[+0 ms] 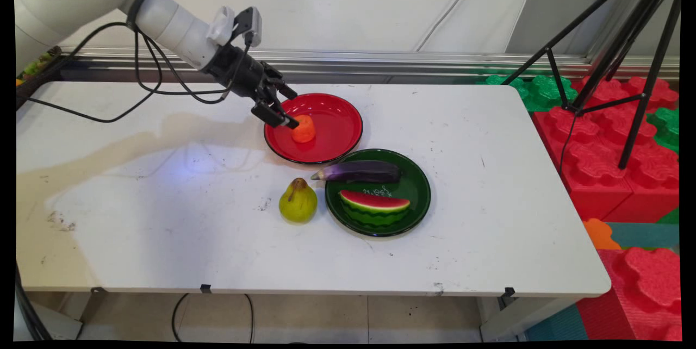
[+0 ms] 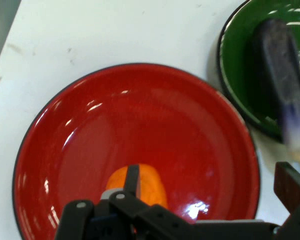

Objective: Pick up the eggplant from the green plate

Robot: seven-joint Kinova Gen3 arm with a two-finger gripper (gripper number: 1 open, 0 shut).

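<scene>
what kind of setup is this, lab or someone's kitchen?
Most likely a robot lab or demo space, not a kitchen: toy food like the watermelon slice and eggplant on a white table, a tripod beside it, foam play blocks on the floor.

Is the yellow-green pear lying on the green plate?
No, in the main view the pear stands on the white table just left of the green plate, which holds only the eggplant and watermelon slice.
</scene>
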